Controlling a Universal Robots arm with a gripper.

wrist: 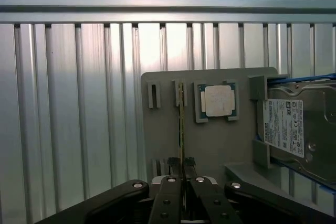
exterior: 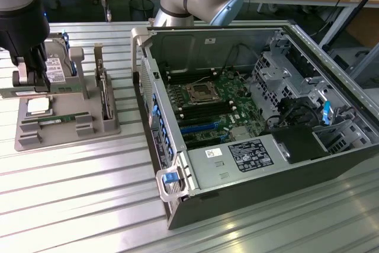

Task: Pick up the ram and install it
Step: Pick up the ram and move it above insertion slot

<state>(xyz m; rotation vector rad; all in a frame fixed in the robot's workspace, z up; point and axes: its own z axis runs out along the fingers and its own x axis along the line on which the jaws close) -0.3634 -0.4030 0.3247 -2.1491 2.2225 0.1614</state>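
Fingers [wrist: 171, 174] a narrow slit apart and gripping the ram, we see them above the grey holder [wrist: 210, 145] at the exterior view's left of the open computer case [exterior: 237, 202], so pickup is done but install is not.

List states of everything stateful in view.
ram: held in gripper, above fixture tray
gripper: closed on ram
processor chip: flat in fixture tray pocket
hard drive: lying flat in fixture tray
expansion card: upright in fixture tray
computer case: open, motherboard exposed
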